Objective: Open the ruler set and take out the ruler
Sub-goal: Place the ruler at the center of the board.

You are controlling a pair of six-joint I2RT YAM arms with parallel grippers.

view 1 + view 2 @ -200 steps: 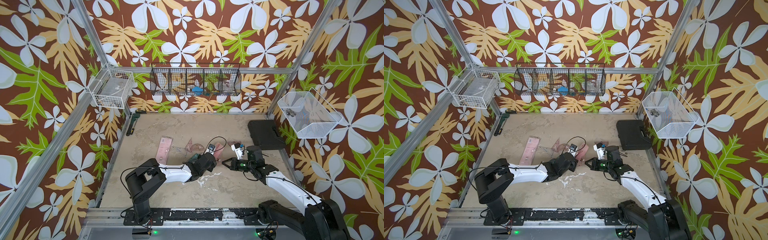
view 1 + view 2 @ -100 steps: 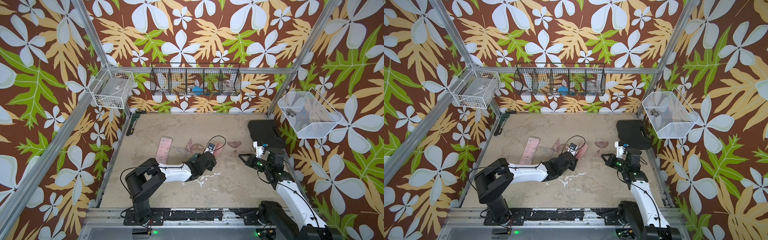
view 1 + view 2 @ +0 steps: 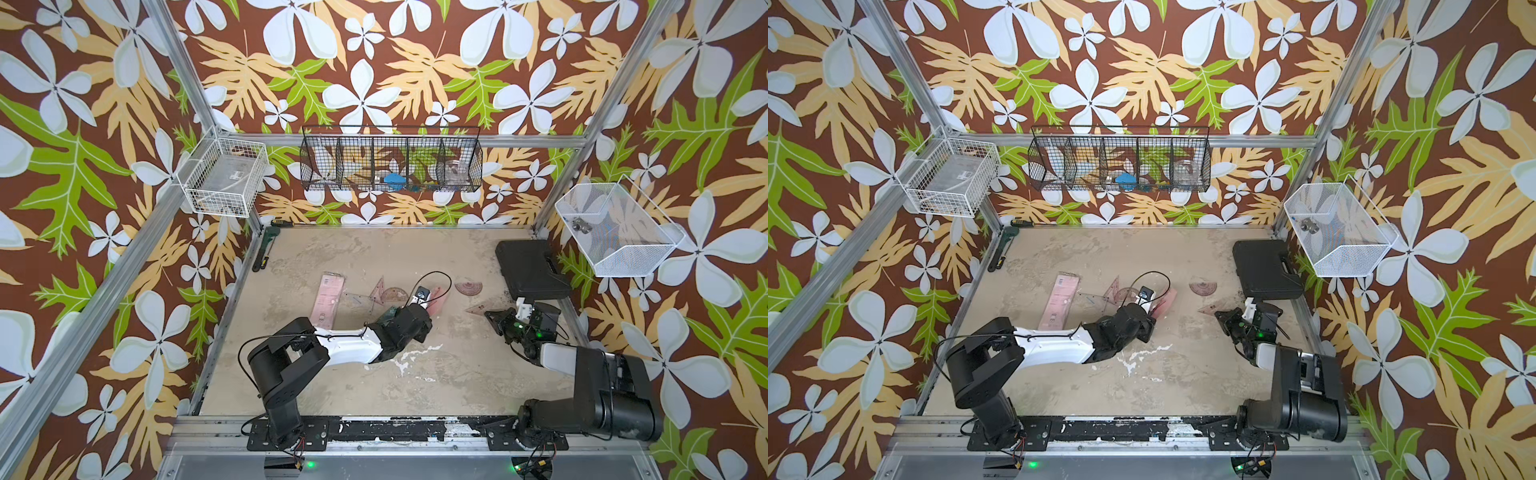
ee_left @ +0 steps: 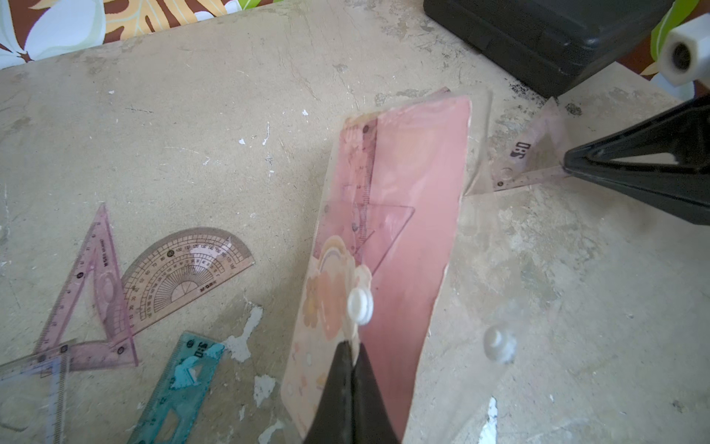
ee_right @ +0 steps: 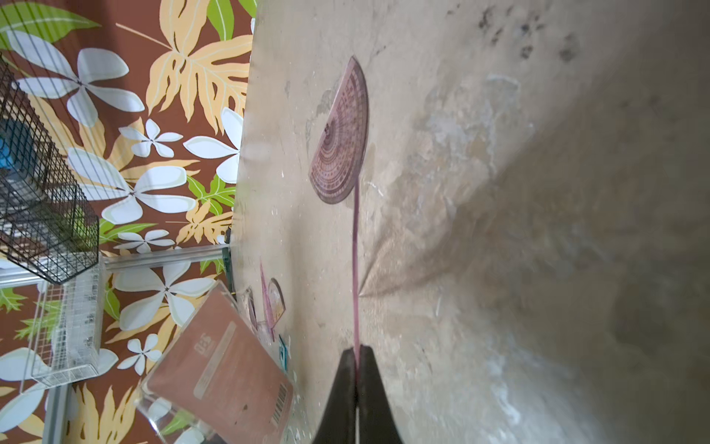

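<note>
The left arm (image 3: 353, 347) reaches low from its base at the near left edge, stretched toward the middle of the surface (image 3: 457, 374), with its wrist bent downward. The left gripper (image 4: 351, 348) has its black fingers (image 4: 338, 384) pressed together on the edge of the pink plastic ruler-set pouch (image 4: 407, 238). The right arm (image 3: 557, 357) is folded tight above its near right base, forearm pointing far and left. The right gripper (image 5: 357, 351) is rolled on its side, its fingers (image 5: 342, 392) pinched on a corner of a clear pinkish triangular set square (image 4: 534, 153).

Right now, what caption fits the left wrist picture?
Left claw pinches the pink ruler pouch while right claw holds a set square.
</note>
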